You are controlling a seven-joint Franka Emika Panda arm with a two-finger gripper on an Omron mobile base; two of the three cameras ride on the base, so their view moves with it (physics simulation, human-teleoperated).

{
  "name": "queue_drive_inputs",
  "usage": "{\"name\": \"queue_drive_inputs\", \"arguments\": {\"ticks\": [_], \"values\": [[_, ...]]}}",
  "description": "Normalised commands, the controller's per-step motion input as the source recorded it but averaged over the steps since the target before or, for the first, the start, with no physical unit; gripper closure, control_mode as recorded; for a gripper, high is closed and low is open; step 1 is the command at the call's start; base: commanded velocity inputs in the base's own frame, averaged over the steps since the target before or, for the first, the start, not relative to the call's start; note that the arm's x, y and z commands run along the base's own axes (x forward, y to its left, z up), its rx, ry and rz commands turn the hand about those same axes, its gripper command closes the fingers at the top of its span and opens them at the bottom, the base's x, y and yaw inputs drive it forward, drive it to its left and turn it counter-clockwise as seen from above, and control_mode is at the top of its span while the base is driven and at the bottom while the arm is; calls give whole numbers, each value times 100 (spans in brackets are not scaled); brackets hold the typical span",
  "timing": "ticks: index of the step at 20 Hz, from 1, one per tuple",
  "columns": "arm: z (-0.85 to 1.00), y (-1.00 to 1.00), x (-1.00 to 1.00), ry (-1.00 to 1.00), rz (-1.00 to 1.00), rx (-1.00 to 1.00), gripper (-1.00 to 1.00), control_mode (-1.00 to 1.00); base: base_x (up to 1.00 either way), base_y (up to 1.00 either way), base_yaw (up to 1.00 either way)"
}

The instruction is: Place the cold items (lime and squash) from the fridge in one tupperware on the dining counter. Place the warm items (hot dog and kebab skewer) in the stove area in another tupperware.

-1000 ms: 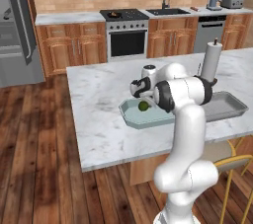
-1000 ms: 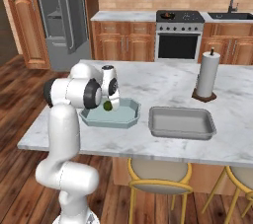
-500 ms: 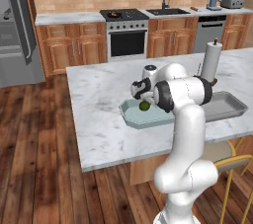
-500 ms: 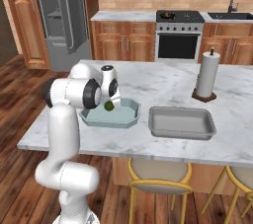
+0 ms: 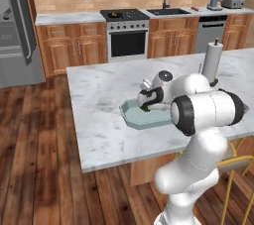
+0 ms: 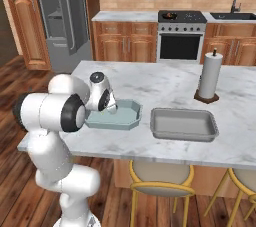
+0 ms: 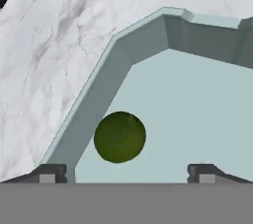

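Note:
The green lime (image 7: 119, 136) lies on the floor of the teal tupperware (image 7: 197, 104), close to its sloping side wall. My gripper (image 7: 127, 176) hovers just above it, open, both fingertips (image 7: 49, 173) spread wide and clear of the fruit. In the left base view the gripper (image 5: 147, 101) reaches down into the teal tupperware (image 5: 130, 116) on the dining counter (image 5: 99, 90). The right base view shows the gripper (image 6: 111, 107) over the same tupperware (image 6: 131, 117). A second, grey tupperware (image 6: 184, 123) sits to its right. The squash is out of view.
A paper towel roll (image 6: 209, 76) stands upright behind the grey tupperware. The stove (image 6: 181, 17) with a pan is on the far wall, and the fridge (image 6: 60, 16) stands at the far left. Yellow stools (image 6: 160, 173) stand under the counter's near edge.
The gripper has come down, open, over the lime, which already lay in the teal tupperware. The arm has moved noticeably.

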Motion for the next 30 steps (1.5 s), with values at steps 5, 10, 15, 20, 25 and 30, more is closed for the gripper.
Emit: {"name": "queue_drive_inputs", "arguments": {"ticks": [5, 10, 15, 20, 25, 30], "values": [[100, 0, -100, -24, 21, 0, -100, -100, 0, 0, 0], [100, 0, -90, -11, 25, 0, -100, -100, 0, 0, 0], [100, 5, -91, 7, 24, 0, -100, -100, 0, 0, 0], [100, 17, -100, 38, 11, -9, -100, -100, 0, 0, 0], [89, 25, -100, 50, 4, -19, -100, -100, 0, 0, 0], [0, 7, -82, 42, 0, -24, -100, -100, 0, 0, 0]]}}
